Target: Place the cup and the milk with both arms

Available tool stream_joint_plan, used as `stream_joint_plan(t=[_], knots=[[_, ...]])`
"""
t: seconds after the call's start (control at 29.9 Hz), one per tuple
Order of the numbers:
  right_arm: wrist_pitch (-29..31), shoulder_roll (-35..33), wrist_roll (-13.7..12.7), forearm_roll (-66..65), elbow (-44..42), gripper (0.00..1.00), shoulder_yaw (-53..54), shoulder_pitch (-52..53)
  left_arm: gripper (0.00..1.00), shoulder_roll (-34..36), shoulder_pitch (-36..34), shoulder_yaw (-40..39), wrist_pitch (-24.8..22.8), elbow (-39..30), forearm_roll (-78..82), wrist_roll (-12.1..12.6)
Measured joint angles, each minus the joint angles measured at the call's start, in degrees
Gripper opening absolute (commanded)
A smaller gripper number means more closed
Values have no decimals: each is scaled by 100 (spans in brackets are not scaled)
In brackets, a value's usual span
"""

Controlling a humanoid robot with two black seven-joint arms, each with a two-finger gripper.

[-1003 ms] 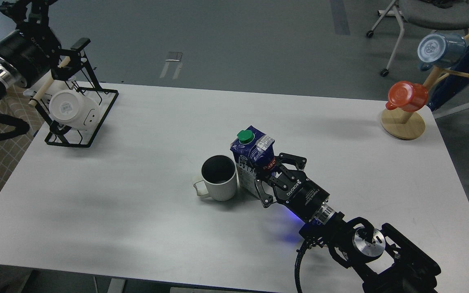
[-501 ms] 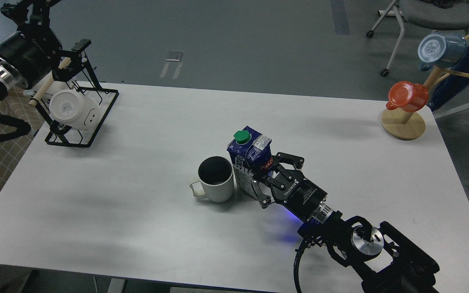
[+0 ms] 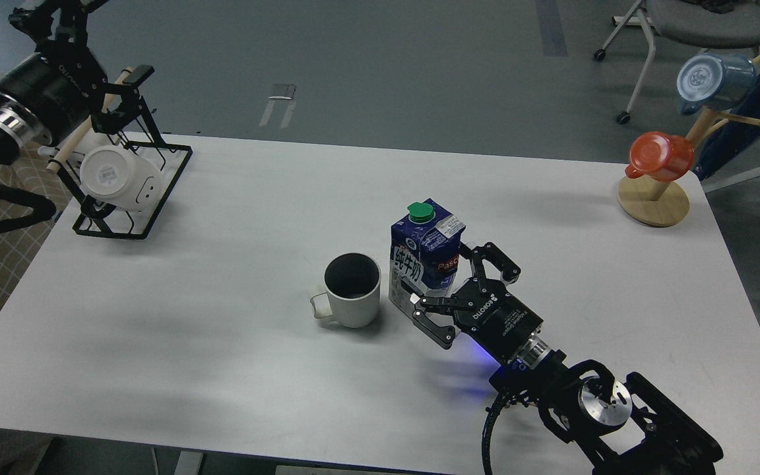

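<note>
Two fingers of right gripper (image 3: 460, 289) spread open around upright milk (image 3: 424, 254) mid-table, carton just up-left of palm beside cup (image 3: 351, 289); left gripper (image 3: 57, 26) far off, can't tell its state.

Right arm (image 3: 591, 402) enters from near right, reaching left and far over the table; right gripper (image 3: 469, 290) fingers spread wide apart. Left arm (image 3: 17, 112) at far left edge, raised; left gripper (image 3: 50, 16) dark, finger state unclear.
</note>
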Motion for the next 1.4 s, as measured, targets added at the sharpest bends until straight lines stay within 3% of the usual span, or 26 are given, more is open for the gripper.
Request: stream_joint_plan(t=[0.4, 0.67, 0.9, 1.14, 1.27, 1.4], knots=[[0, -455, 4, -26, 1376, 99, 1397, -1159, 98, -381, -21, -97, -96, 0, 145, -5], [0, -898, -16, -392, 1205, 100, 2447, -70, 98, -619, -118, -373, -90, -3, 135, -2], [0, -1313, -17, -813, 170, 100, 2624, 1610, 98, -652, -131, -920, -63, -350, 130, -46], [0, -1732, -16, -1774, -1736, 100, 2586, 3616, 98, -739, -115, -1067, -130, -242, 131, -83], [0, -1738, -27, -2585, -2935, 100, 2421, 4669, 98, -1002, -503, -980, -130, 72, 317, -82], [0, -1723, -33, -3127, -3398, 100, 2265, 5119, 98, -1210, -1085, -958, -206, 756, 573, -83]])
